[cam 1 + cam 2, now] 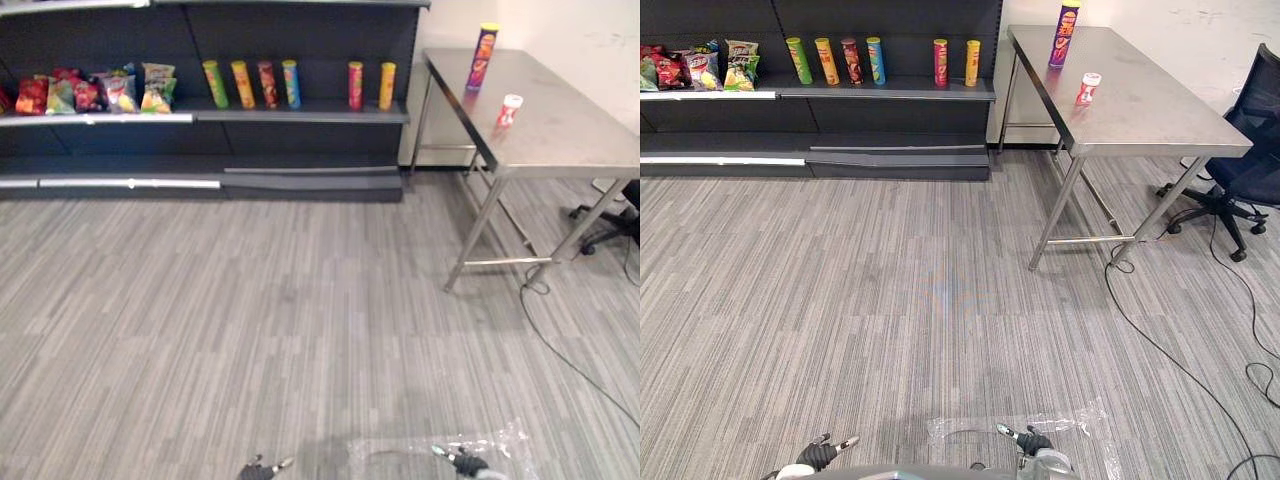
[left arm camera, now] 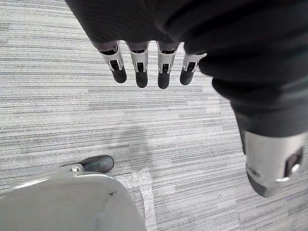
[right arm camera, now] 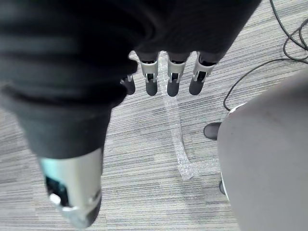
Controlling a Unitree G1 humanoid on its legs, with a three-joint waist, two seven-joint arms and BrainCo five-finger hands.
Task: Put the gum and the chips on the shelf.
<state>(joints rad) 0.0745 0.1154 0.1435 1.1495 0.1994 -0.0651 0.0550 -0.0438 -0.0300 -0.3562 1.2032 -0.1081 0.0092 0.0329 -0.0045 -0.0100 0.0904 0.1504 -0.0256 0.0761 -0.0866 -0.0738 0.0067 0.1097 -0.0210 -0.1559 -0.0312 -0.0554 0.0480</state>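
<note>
A tall purple chips can (image 1: 482, 57) stands at the far end of the steel table (image 1: 570, 125) on the right. A small white and red gum tub (image 1: 509, 110) sits on the table nearer to me. The dark shelf (image 1: 300, 117) runs along the back wall, left of the table. Both hands hang low near the floor, far from the table: the left hand (image 1: 255, 470) and the right hand (image 1: 468, 464). In the wrist views the left hand (image 2: 139, 67) and the right hand (image 3: 168, 79) have straight fingers and hold nothing.
Several chip cans (image 1: 268, 84) stand in a row on the shelf, with snack bags (image 1: 95, 92) further left. A dark office chair (image 1: 1252, 150) stands right of the table. A strip of clear plastic film (image 1: 1060, 425) lies on the carpet by the right hand.
</note>
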